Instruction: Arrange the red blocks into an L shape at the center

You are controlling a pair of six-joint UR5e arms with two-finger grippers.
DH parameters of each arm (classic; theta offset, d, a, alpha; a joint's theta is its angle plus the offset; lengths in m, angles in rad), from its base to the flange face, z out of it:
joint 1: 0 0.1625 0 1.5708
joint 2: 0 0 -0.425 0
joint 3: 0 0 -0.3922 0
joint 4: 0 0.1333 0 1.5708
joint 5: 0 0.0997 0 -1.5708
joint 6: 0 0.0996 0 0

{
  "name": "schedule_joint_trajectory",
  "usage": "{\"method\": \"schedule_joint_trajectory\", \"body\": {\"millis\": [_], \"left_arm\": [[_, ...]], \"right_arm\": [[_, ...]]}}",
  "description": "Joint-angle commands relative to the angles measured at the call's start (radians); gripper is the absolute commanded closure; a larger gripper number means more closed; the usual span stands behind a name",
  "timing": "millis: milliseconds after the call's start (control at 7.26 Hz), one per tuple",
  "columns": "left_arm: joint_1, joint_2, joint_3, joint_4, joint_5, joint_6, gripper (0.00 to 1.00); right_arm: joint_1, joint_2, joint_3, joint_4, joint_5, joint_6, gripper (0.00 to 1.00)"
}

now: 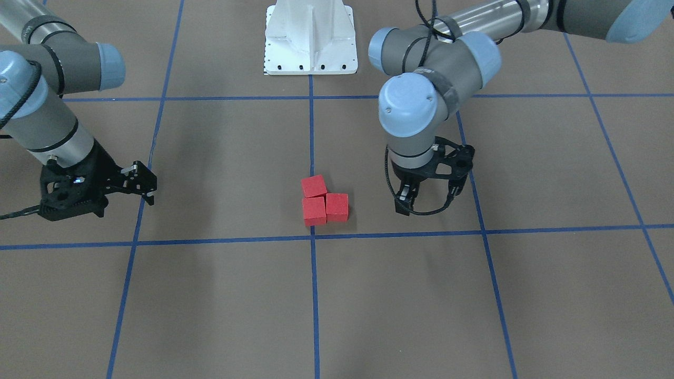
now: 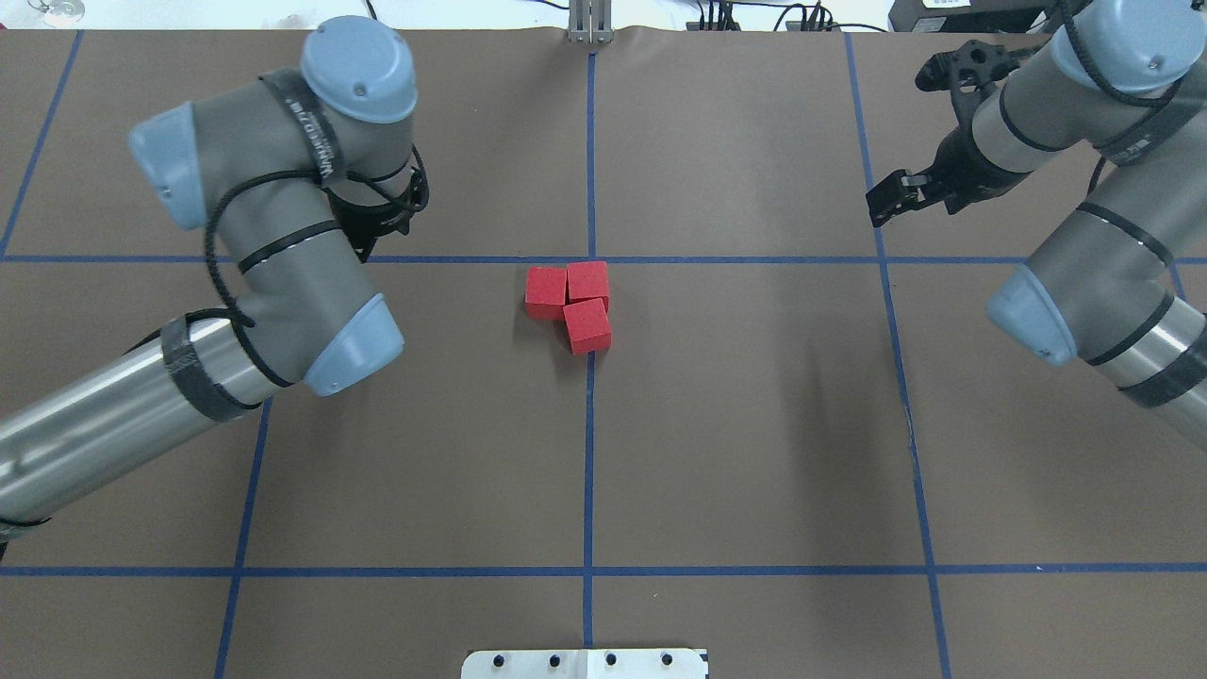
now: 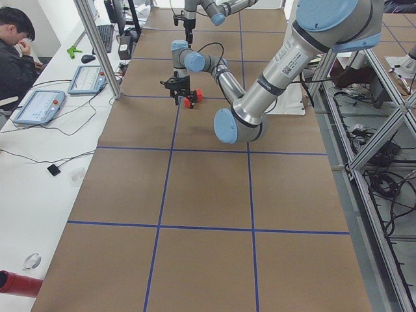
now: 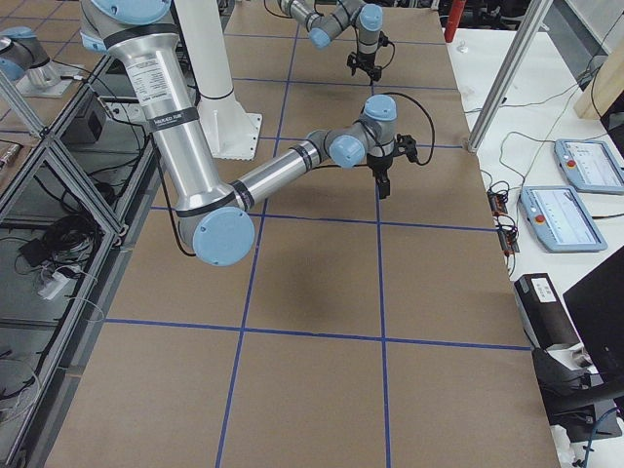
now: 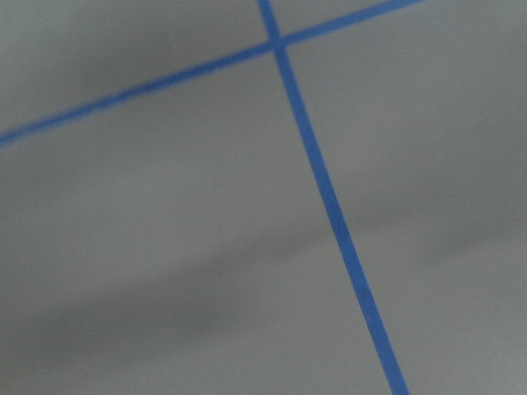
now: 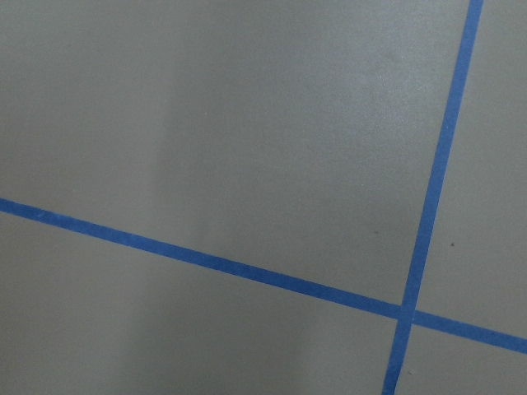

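Observation:
Three red blocks lie touching in an L. Two sit side by side, and the third, slightly turned, sits on the robot's side of them. They lie just on the robot's side of the center crossing, also in the overhead view. My left gripper is open and empty, well above the surface about one block-group's width from the blocks. My right gripper is open and empty, far off to the other side, also in the overhead view. Both wrist views show only brown surface and tape.
The white robot base plate stands at the table's robot side. The left arm's elbow hangs over the surface to the blocks' left. A person and tablets are beside the table.

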Motion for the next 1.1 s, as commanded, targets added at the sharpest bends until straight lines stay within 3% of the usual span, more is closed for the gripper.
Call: {"method": "schedule_joint_trajectory", "body": {"millis": [0, 276, 551, 689, 964], "left_arm": [[-0.104, 0.179, -0.105, -0.117, 0.010, 0.393, 0.00], [-0.219, 0.280, -0.115, -0.190, -0.014, 0.749, 0.00], [-0.436, 0.372, -0.110, -0.190, -0.237, 1.211, 0.00], [-0.510, 0.421, -0.101, -0.190, -0.258, 1.425, 0.00], [-0.618, 0.500, -0.098, -0.192, -0.263, 1.647, 0.00]], "right_arm": [[0.097, -0.071, -0.005, -0.003, 0.011, -0.009, 0.01], [0.223, -0.166, -0.008, -0.004, 0.113, -0.213, 0.01], [0.352, -0.245, -0.039, -0.001, 0.199, -0.331, 0.01], [0.400, -0.289, -0.041, 0.000, 0.238, -0.395, 0.01], [0.463, -0.364, -0.041, -0.001, 0.246, -0.474, 0.01]]}}
